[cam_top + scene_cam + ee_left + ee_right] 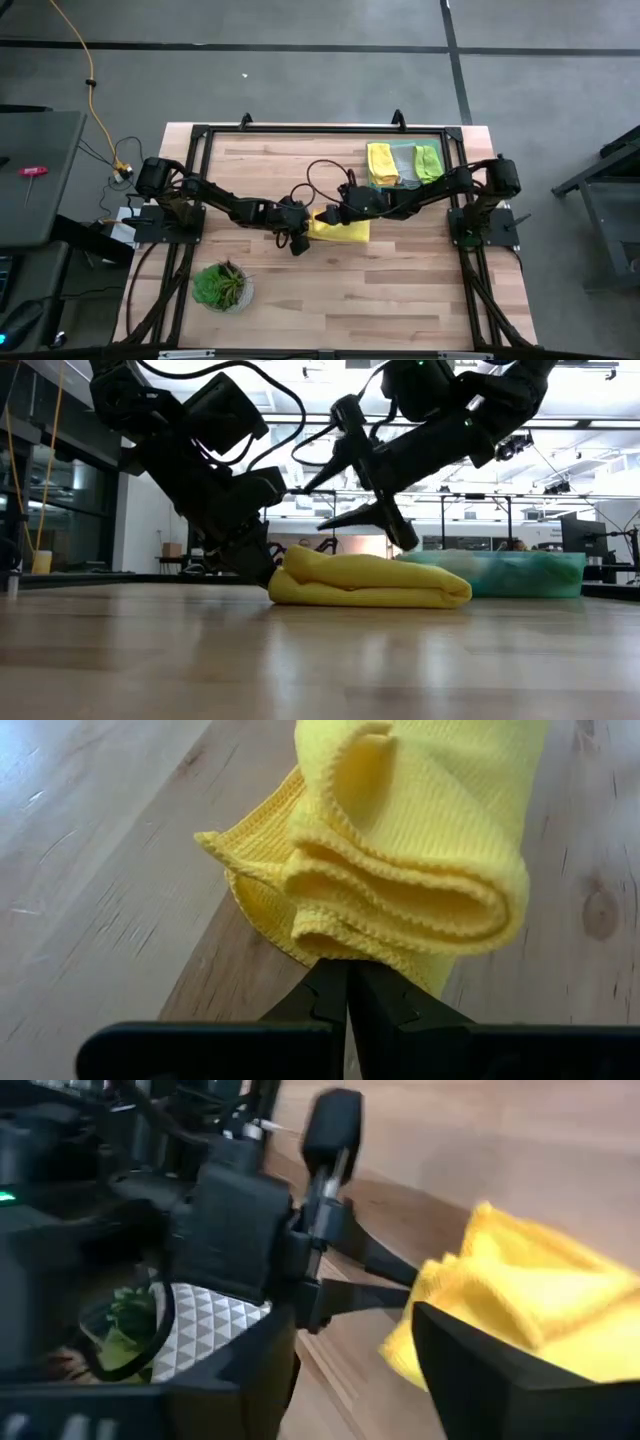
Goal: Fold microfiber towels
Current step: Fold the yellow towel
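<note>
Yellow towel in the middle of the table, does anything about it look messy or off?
Slightly. The yellow towel is folded into a thick bundle, but its layered edges do not line up: one corner juts out from under the stack. The shut left gripper pinches the edge there; the right gripper is open just above it.

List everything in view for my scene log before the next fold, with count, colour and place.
Folded towel: one, bright yellow, mid-table between the two claws.
Stacked towels: yellow, pale grey-white and lime green showing, count unclear, in the tray at the far right.
Tray: one, translucent green, far right of the table.
Potted plant: one, leafy green, near left.
Table: one, light wood.
Left claw: shut, at the yellow towel's edge; hold unclear.
Right claw: open, above the yellow towel.
</note>
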